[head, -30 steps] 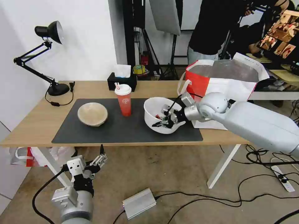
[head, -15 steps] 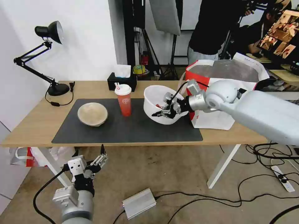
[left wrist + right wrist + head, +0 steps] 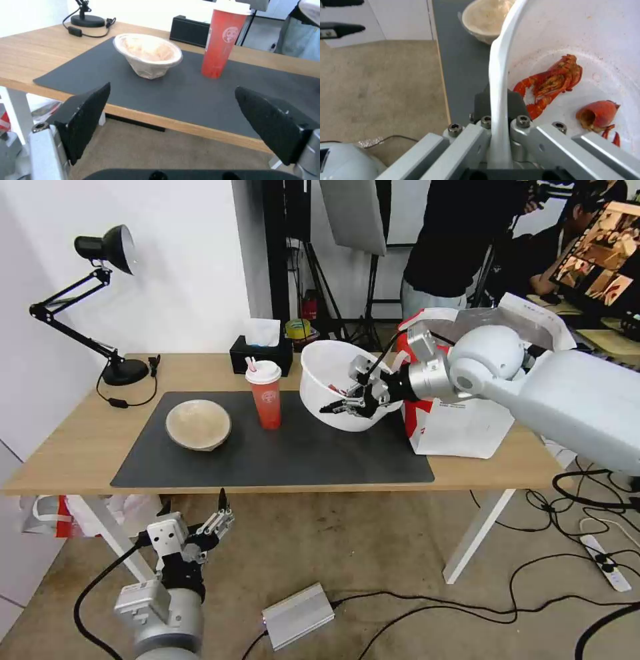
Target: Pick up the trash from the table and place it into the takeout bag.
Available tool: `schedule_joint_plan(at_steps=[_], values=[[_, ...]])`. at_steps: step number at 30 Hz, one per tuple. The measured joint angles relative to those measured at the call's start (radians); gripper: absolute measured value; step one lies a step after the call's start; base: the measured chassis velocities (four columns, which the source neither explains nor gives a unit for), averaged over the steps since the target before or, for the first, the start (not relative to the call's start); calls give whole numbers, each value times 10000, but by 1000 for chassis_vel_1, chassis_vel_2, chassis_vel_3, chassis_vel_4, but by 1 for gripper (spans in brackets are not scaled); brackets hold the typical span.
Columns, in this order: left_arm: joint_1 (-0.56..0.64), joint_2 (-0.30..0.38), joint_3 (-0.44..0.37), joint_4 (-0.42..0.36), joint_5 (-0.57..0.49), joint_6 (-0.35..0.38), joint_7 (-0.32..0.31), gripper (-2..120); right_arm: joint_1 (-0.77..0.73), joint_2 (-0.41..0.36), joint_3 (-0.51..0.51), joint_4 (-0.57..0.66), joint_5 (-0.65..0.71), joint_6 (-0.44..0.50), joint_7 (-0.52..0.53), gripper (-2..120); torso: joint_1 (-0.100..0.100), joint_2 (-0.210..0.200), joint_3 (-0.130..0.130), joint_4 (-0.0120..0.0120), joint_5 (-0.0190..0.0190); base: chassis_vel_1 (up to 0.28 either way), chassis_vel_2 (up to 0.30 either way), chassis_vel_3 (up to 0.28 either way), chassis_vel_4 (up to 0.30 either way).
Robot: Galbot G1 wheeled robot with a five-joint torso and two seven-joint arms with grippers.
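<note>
The large white bowl (image 3: 333, 380) of crayfish scraps (image 3: 553, 82) was held tilted above the desk (image 3: 80, 440), beside the takeout bag (image 3: 460, 427), its rim pinched by the right claw (image 3: 353, 403). The left claw (image 3: 217, 520) was kept spread wide, empty, below the desk edge.

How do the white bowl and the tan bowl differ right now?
The white bowl is held off the table and tilted, its rim clamped in the right pincer; the tan bowl rests on the grey mat, untouched. The white bowl is larger and deeper, with red crayfish scraps inside; the tan one looks empty. Both are round and open.
</note>
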Motion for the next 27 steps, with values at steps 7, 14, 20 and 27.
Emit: schedule_joint_plan(at_steps=[7, 14, 20, 27], values=[[21, -5, -14, -7, 4, -102, -1, 100, 306, 93, 38, -36, 201, -3, -4, 0, 0, 1, 0, -1, 0, 0, 0, 0, 0], [-4, 23, -16, -7, 4, -108, -1, 100, 733, 189, 60, -116, 365, -5, -49, 0, -1, 0, 0, -1, 0, 0, 0, 0, 0], [-55, 101, -6, -11, -8, -108, -2, 100, 1049, 222, 2, -371, 432, -7, -103, 0, -1, 0, 1, 0, 0, 0, 0, 0, 0], [-103, 195, -27, -34, -17, -108, -2, 100, 1381, 232, -42, -620, 482, -39, -104, 0, -2, 0, 0, 0, 0, 0, 0, 0, 0]])
